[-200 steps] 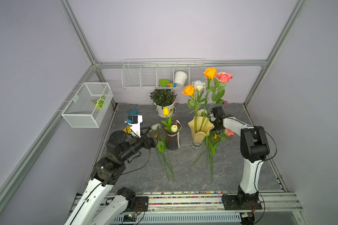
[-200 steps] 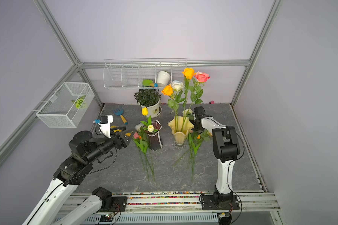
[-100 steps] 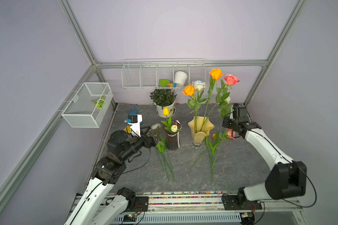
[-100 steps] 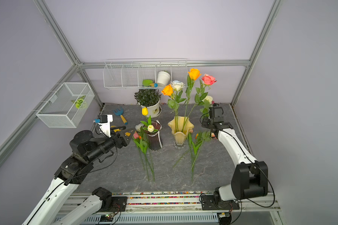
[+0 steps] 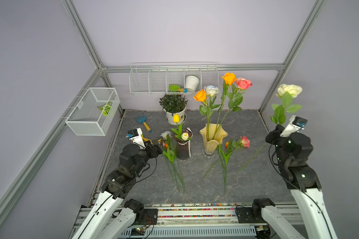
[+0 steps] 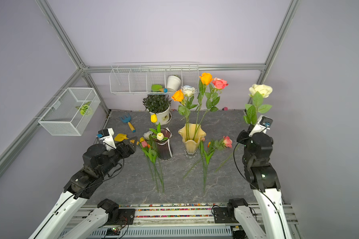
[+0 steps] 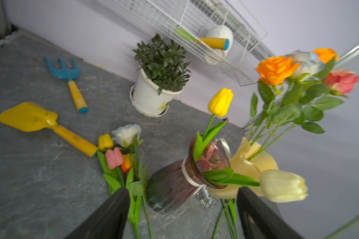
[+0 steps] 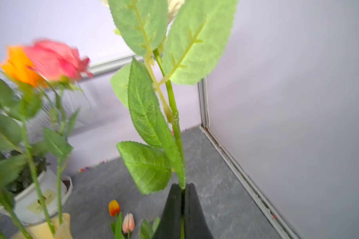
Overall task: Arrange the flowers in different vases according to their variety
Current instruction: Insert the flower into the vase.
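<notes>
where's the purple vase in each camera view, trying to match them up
Top view: the purple vase stands mid-table, just left of the pale yellow vase.
Top view: the purple vase is in the same spot, left of the yellow vase.
Left wrist: the purple vase is close up, between the open fingers of the left tool.
Right wrist: not in it.
Shared landmark: the pale yellow vase shows in all four views.

Purple ribbed vase (image 5: 182,149); pale yellow vase (image 5: 212,138); cream rose (image 5: 289,90); grey marbled table (image 5: 247,186).
</notes>
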Controlling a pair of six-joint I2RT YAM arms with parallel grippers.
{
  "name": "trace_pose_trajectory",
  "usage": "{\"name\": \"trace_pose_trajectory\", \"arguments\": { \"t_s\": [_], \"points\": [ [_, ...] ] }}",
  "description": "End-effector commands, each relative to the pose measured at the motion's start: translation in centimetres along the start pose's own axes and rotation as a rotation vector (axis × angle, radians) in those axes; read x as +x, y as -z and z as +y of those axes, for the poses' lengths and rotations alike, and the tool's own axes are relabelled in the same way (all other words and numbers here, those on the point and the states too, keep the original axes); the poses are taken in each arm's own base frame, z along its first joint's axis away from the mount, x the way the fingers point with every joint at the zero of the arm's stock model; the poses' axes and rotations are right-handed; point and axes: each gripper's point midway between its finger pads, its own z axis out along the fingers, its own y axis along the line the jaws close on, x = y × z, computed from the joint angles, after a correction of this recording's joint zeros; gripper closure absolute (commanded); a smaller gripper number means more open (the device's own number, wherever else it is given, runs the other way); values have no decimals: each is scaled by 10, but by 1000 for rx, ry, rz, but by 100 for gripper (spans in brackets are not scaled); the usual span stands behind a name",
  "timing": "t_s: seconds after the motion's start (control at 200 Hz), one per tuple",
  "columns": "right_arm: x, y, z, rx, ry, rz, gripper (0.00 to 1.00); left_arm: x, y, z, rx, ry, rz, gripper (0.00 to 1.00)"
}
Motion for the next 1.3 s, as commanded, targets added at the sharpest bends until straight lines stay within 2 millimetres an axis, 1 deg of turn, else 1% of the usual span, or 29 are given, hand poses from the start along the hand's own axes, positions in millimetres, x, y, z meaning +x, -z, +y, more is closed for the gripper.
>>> {"name": "trace_pose_trajectory", "arguments": {
  "t_s": [0.0,0.055,0.08,0.095,0.115,0.175,0.21,0.215,0.245,0.26,0.295,0.35,0.365,0.425,0.47,0.535,0.67,0.845,0.955,0.99,1.065,1.115,1.22,1.3],
  "points": [
    [-51,19,15,-97,17,-166,100,16,-6,28,-118,98,17,14],
    [-73,26,30,-180,7,-193,100,26,-11,35,-135,123,44,14],
    [-80,25,38,-213,2,-192,100,31,-13,37,-140,132,54,14],
    [-90,27,45,-245,-8,-198,100,34,-15,39,-142,137,62,14],
    [-94,26,49,-266,-14,-197,100,38,-16,40,-146,146,69,14],
    [-120,29,67,-351,-50,-227,100,48,-20,48,-162,173,90,14],
    [-134,27,77,-389,-74,-243,100,54,-21,51,-166,186,101,14],
    [-139,28,79,-403,-81,-250,100,55,-21,51,-168,188,102,14],
    [-149,28,86,-433,-97,-262,100,60,-22,54,-171,201,109,14],
    [-152,24,91,-449,-104,-260,100,62,-22,56,-175,208,112,14],
    [-167,23,100,-487,-119,-271,100,67,-22,59,-175,222,119,13],
    [-181,17,118,-546,-135,-266,100,76,-22,63,-175,250,130,12],
    [-187,18,121,-561,-138,-273,100,78,-22,64,-174,257,132,12],
    [-194,11,140,-603,-137,-261,100,87,-23,68,-167,287,145,10],
    [-192,4,154,-622,-120,-246,100,94,-24,70,-166,312,158,9],
    [-183,-8,169,-632,-95,-218,100,105,-26,73,-161,339,180,8],
    [-143,-35,200,-645,-52,-135,100,122,-30,76,-148,396,219,7],
    [-83,-65,240,-664,9,-69,100,128,-32,74,-124,416,238,7],
    [-55,-78,255,-650,48,-62,100,129,-32,71,-112,418,250,7],
    [-50,-81,257,-646,55,-64,100,130,-31,71,-111,417,253,7],
    [-48,-82,259,-641,58,-70,100,130,-31,70,-108,417,256,8],
    [-52,-80,258,-642,56,-76,100,131,-31,71,-110,417,256,8],
    [-73,-67,252,-642,41,-118,100,130,-31,71,-109,421,252,8],
    [-95,-56,245,-641,27,-163,100,131,-33,71,-107,420,255,8]
  ]
}}
